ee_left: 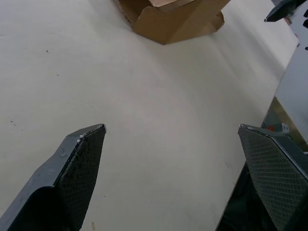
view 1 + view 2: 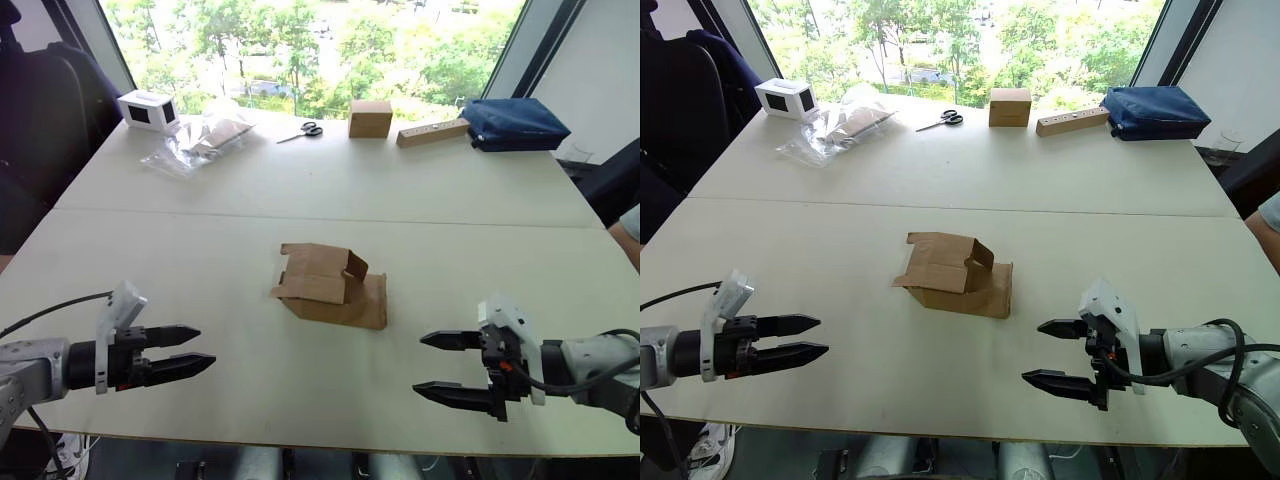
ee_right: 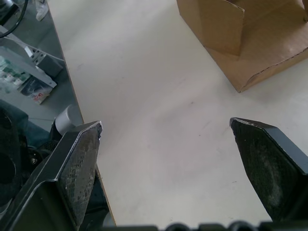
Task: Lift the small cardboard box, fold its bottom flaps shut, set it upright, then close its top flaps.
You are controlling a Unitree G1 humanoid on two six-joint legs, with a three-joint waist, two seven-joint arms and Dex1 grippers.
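- Nearest you, your left gripper (image 2: 195, 349) hangs over the near left part of the table (image 2: 200, 200), fingers pointing toward the middle. Its jaws are fully open with only bare tabletop between them; it holds nothing.
- Your right gripper (image 2: 436, 364) sits over the near right part of the table, pointing inward toward the left one. Its jaws are spread as wide as the left's, and they too are empty.
- Between the two grippers and a little farther out, the small cardboard box (image 2: 325, 288) lies on the table, well apart from both sets of fingers. It rests on its side rather than upright, with its flaps (image 2: 322, 262) loose and splayed; one flat panel lies spread on the table toward your right.
- In your left wrist view the same box (image 1: 168, 19) shows beyond the open fingertips (image 1: 82, 159), not touching them.
- Farther out, a seam crosses the table.
- Along the far edge, from your left: a white box with a dark window (image 2: 148, 110), a crumpled clear plastic bag (image 2: 200, 140), a pair of scissors (image 2: 302, 131), a squarer brown box (image 2: 370, 118) standing upright, a wooden block (image 2: 432, 132), and a dark blue pouch (image 2: 513, 124).
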